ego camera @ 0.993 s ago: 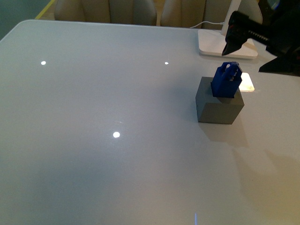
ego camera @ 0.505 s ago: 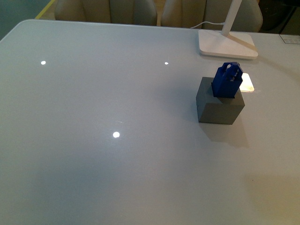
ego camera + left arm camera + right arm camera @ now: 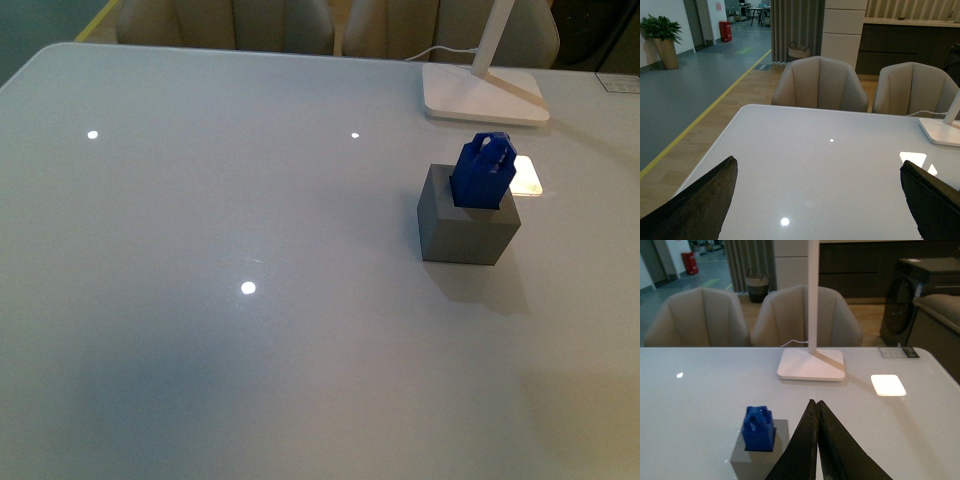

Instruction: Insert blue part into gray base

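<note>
The blue part [image 3: 483, 172], a dark-blue block with a looped handle on top, stands upright in the hole of the gray base [image 3: 467, 220], a matte gray cube on the right half of the white table. In the right wrist view the blue part [image 3: 759, 428] sits in the gray base [image 3: 758, 455], and my right gripper [image 3: 816, 404] is shut and empty, apart from them beside the cube. In the left wrist view my left gripper [image 3: 817, 172] is open wide and empty over bare table. Neither arm shows in the front view.
A white lamp base [image 3: 484, 103] with its stem and cable stands behind the cube at the table's far edge; it also shows in the right wrist view [image 3: 811, 364]. A bright patch of lamp light [image 3: 527, 177] lies beside the cube. Beige chairs [image 3: 820, 83] stand beyond the far edge.
The right arm, seen earlier at the upper right above the blue part, has left the front view. The blue part and gray base have not moved.
</note>
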Controlling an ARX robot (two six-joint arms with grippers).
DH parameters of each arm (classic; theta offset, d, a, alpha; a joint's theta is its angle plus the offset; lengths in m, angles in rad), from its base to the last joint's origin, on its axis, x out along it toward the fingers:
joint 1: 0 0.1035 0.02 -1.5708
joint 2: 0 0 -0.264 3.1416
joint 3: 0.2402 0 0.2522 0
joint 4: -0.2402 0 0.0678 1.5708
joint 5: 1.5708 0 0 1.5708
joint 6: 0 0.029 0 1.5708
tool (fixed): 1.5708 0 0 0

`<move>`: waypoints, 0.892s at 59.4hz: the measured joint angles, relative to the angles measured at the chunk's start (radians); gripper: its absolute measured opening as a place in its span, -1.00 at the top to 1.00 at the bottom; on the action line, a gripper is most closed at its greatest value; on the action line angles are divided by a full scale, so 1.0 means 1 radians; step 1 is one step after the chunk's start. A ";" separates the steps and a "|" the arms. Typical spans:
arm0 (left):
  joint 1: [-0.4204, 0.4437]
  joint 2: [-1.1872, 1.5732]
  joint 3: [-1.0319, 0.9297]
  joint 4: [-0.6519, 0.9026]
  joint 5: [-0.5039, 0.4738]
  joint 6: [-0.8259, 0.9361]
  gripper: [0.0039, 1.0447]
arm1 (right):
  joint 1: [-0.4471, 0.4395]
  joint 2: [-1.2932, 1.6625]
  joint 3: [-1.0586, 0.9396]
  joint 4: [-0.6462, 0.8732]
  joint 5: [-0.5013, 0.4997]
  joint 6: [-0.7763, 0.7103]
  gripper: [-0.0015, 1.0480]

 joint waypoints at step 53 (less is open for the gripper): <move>0.000 0.000 0.000 0.000 0.000 0.000 -0.86 | -0.008 -0.698 -0.123 -0.566 -0.004 0.000 0.96</move>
